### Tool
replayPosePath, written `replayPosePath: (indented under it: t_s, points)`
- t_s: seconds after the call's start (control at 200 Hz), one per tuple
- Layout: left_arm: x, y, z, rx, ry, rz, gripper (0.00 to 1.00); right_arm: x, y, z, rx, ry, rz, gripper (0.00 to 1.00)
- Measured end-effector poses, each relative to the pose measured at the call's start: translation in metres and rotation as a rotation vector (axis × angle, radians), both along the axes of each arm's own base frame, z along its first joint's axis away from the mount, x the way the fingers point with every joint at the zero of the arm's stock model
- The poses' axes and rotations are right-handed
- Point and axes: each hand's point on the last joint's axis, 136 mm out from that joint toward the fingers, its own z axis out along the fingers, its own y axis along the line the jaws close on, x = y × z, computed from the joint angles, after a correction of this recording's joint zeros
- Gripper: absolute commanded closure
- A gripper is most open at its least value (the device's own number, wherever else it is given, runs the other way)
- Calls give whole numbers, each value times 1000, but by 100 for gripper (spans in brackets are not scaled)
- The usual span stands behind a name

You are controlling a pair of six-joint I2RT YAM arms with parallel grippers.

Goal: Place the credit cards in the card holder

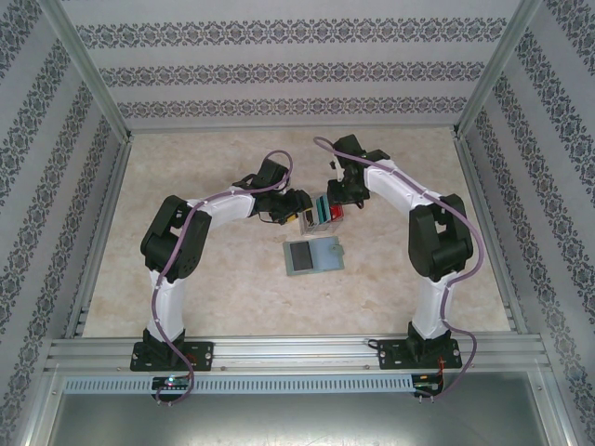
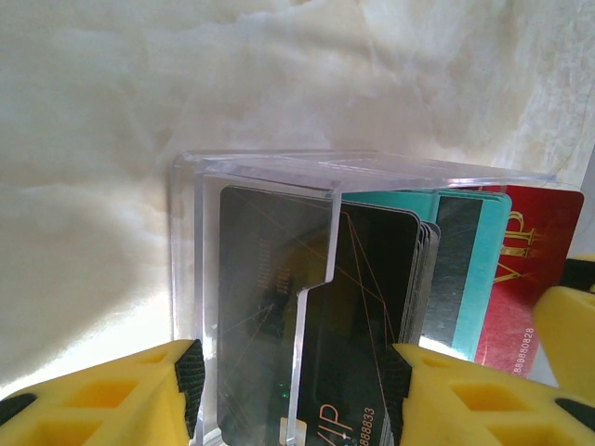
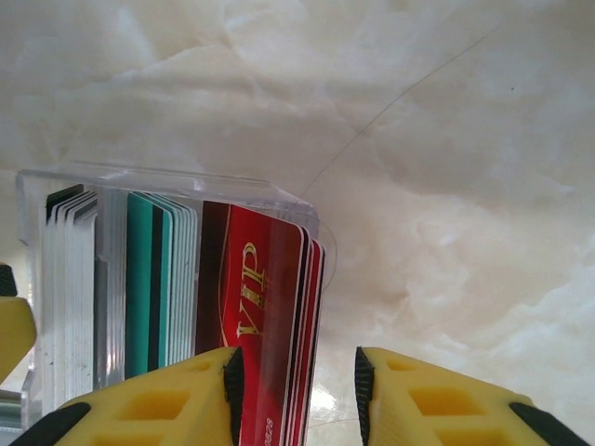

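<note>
The left gripper [image 2: 293, 395] is part-open around the dark cards in the clear tray [image 2: 270, 172], while the right gripper [image 3: 296, 390] straddles the red VIP cards [image 3: 265, 297] with part-open jaws, ungripped; the card holder [image 1: 313, 255] lies open just base-ward of both.

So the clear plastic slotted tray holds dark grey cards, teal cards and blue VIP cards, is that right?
No. The VIP cards are red, not blue; the right wrist view shows it. The clear plastic slotted tray does hold dark grey cards and teal cards too.
</note>
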Motion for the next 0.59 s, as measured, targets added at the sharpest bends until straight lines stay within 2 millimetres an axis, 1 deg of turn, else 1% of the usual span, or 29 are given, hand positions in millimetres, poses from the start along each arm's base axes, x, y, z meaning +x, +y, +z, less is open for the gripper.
replayPosePath:
  t_s: [0.15, 0.345, 0.42, 0.594]
  points:
    - [0, 0, 0, 0, 0, 0, 44, 0, -2, -7, -21, 12, -3, 65]
    - [0, 0, 0, 0, 0, 1, 44, 2, -6, -7, -68, -10, -7, 64]
    - [0, 0, 0, 0, 0, 1, 44, 2, -6, -6, -82, -16, -5, 66]
    - [0, 0, 0, 0, 1, 0, 44, 3, -8, -5, -98, -24, -7, 66]
